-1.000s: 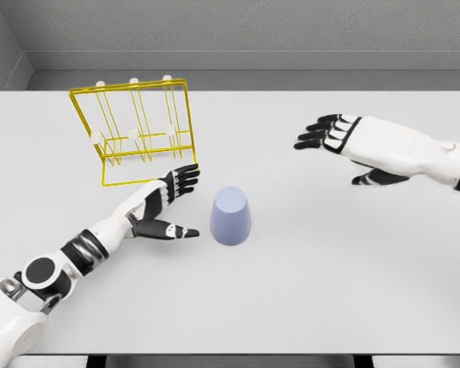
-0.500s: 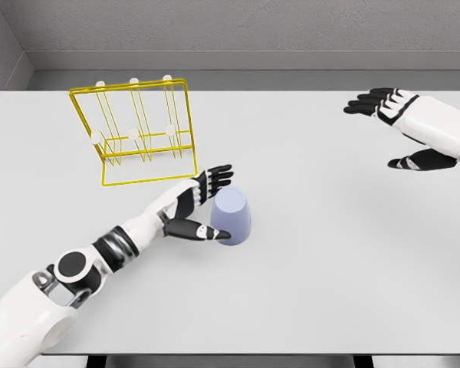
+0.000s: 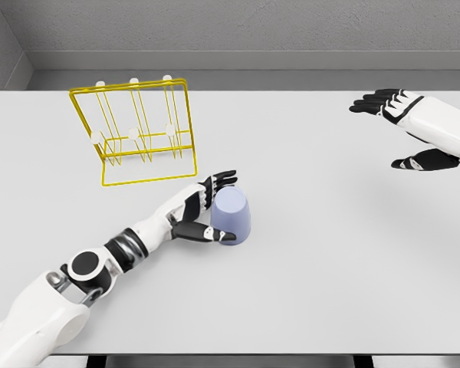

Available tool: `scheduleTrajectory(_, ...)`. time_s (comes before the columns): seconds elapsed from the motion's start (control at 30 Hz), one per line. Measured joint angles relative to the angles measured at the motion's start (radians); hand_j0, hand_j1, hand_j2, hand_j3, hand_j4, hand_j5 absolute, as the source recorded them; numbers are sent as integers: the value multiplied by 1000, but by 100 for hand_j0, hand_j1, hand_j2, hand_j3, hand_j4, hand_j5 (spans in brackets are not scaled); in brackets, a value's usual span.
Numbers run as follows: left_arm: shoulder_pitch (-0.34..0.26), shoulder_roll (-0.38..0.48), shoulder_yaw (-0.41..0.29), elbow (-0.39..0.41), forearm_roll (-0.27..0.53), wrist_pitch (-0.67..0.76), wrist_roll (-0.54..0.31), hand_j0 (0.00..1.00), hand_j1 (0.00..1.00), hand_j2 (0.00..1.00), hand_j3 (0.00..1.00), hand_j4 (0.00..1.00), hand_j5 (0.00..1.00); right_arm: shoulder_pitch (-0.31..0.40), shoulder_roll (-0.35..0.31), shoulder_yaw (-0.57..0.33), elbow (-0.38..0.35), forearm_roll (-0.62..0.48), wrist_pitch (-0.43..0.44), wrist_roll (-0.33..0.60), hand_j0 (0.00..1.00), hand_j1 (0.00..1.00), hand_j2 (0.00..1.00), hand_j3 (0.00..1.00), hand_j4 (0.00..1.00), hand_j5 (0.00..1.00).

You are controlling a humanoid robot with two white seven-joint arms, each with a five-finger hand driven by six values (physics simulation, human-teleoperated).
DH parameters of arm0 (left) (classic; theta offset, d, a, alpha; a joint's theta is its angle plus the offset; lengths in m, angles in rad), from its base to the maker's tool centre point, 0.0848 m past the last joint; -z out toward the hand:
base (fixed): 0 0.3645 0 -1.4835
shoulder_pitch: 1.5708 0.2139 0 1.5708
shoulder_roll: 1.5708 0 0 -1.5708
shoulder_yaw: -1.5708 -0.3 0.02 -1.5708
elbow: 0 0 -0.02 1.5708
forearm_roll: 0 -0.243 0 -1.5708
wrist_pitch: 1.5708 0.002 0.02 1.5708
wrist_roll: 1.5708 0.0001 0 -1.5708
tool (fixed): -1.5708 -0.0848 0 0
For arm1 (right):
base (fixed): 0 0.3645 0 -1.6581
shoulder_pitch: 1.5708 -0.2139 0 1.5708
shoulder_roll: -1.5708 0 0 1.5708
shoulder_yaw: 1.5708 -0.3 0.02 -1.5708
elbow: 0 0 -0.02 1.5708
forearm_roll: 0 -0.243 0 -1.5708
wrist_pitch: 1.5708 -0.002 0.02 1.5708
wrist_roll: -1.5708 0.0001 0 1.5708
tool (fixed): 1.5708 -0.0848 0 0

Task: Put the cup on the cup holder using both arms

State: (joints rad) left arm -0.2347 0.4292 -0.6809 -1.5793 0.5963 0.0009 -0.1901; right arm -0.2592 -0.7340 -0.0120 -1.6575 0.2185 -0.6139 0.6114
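Observation:
A lavender cup [image 3: 234,218] stands upside down on the table, near the middle. My left hand [image 3: 223,205] reaches in from the lower left and brackets the cup's left side. Its fingers [image 3: 219,182] stretch behind the cup and its thumb [image 3: 211,234] lies along the cup's front base; the hand is open, and I cannot tell whether it touches the cup. The yellow wire cup holder [image 3: 130,138], with white-tipped pegs, stands at the back left, a little beyond that hand. My right hand [image 3: 399,130] hovers open at the far right, well away from the cup.
The light grey table [image 3: 330,253] runs back to a grey wall. The holder's base frame [image 3: 149,179] lies just behind my left forearm.
My left hand has come in from beside the holder to the cup and now brackets it more closely. My right hand drew back to the upper right and has nearly stopped.

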Motion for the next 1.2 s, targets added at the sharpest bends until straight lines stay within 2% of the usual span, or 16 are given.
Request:
scheduleTrajectory(0.2,-2,-12,-12,8,-15,0,0,100,100,100,100,100,100,0,0,0,8,-1,0,0,100,100,100,100,100,100)
scheduleTrajectory(0.3,-2,-21,-15,9,-29,4,0,83,83,83,83,83,83,0,0,0,8,-1,0,0,100,100,100,100,100,100)
scheduleTrajectory(0.33,-2,-24,-15,9,-31,5,0,74,74,74,74,74,74,0,0,0,8,-1,0,0,100,100,100,100,100,100)
scheduleTrajectory(0.47,-5,-30,-13,10,-30,6,-1,61,61,61,61,61,61,0,0,0,9,-1,0,0,100,100,100,100,100,100)
scheduleTrajectory(0.8,2,-30,21,-3,-26,1,1,61,61,61,61,61,61,0,6,0,9,-1,0,0,100,100,100,100,100,100)
scheduleTrajectory(1.2,8,8,131,-142,-22,0,1,62,62,62,62,62,62,0,6,0,9,-1,0,0,100,100,100,100,100,100)
